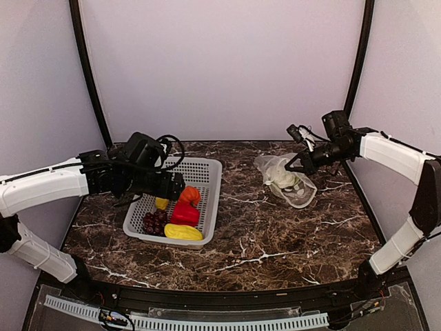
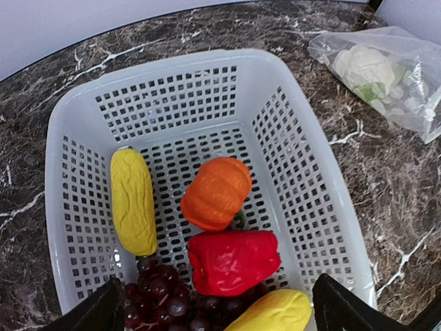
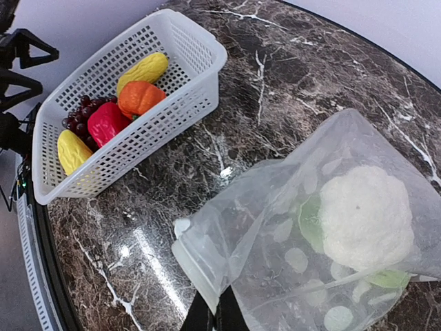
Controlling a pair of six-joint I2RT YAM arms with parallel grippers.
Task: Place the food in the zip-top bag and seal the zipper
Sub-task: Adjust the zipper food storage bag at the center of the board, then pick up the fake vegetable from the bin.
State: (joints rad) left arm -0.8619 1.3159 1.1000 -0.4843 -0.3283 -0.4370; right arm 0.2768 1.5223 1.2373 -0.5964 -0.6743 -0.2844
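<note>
One white cauliflower (image 3: 365, 217) with green leaves at its base sits inside the clear dotted zip-top bag (image 3: 275, 269), which lies toward the far right corner of the dark marble-patterned bench (image 1: 275, 241). The bag's mouth faces the right gripper (image 3: 213, 314). That gripper's dark fingers are pinched together on the plastic just below the press-seal zipper strip (image 3: 194, 262), so this hand is grasping the bag at its mouth edge. The mouth itself gapes, with the cauliflower resting deeper in, away from the fingers. From above, the bag's near end rests on the bench.

Five more pieces of toy food lie in the grey perforated plastic basket (image 2: 172, 62), which stands left of the bench's middle, well apart from the bag. In it, the orange pumpkin (image 2: 217, 192) touches the red pepper (image 2: 233, 261). The long yellow corn-like piece (image 2: 133, 200) lies along the basket's side, and the purple grape bunch (image 2: 162, 296) and a second yellow piece (image 2: 269, 314) fill the end nearest the front edge.

The left gripper (image 2: 220, 317) hangs over that end of the basket with its fingers spread wide, holding nothing. The pepper and grapes lie just below it.
</note>
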